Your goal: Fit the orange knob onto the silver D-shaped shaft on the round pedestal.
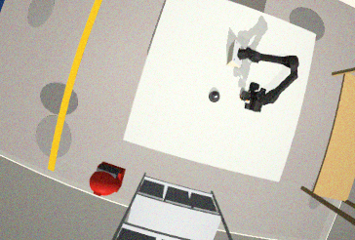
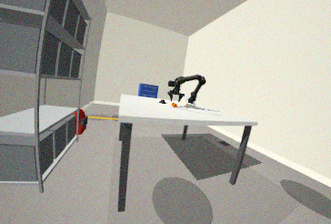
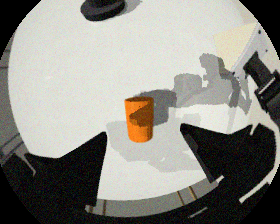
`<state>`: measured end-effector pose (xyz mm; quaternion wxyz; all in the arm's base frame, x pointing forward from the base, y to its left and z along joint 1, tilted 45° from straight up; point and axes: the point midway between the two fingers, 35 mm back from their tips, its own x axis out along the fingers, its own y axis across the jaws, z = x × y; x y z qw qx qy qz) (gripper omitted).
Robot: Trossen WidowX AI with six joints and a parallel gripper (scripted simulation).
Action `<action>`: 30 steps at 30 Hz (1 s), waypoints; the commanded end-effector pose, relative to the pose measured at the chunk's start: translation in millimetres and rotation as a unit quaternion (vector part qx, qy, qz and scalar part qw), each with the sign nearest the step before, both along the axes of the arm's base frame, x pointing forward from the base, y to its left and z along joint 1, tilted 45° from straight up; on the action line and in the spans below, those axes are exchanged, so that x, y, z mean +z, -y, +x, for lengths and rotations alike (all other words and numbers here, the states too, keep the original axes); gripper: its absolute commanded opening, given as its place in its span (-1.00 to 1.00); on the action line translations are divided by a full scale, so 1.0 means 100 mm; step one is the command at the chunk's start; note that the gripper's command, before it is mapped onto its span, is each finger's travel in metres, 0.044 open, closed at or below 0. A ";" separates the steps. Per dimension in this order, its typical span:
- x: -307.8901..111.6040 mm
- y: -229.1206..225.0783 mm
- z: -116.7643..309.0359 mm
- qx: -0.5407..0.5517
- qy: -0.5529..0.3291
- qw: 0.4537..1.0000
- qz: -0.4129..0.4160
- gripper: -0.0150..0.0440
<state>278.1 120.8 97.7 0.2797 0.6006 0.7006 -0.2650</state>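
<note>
The orange knob (image 2: 174, 105) (image 3: 136, 132) appears to lie on its side on the white table, with one end towards the pedestal; its hole cannot be made out. The dark round pedestal (image 1: 214, 97) (image 2: 163, 101) (image 3: 102, 10) stands to the left of the knob in the top view; its shaft is too small or cut off to see its flat side. My gripper (image 1: 245, 98) (image 2: 176, 99) (image 3: 145, 131) is open and empty, above the knob. In the wrist view the knob appears between the spread fingertips, slightly beyond them, with white showing on both sides.
The white table (image 1: 171, 70) (image 2: 136, 111) carries the arm, whose base stands near a small pale panel (image 1: 231, 48). Off the table are a shelf rack (image 1: 171, 212) (image 2: 41, 97), a red object (image 1: 105, 182) (image 2: 80, 122) and a wooden piece of furniture (image 1: 341, 139).
</note>
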 end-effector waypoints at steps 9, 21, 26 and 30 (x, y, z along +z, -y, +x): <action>-0.14 -0.12 -0.01 -0.005 -0.001 1.000 0.001 1.00; -0.27 -0.25 -0.03 -0.005 -0.001 1.000 0.002 1.00; -0.33 -0.31 -0.04 -0.005 -0.001 1.000 0.002 1.00; -0.34 -0.33 -0.04 -0.004 -0.001 1.000 0.003 0.91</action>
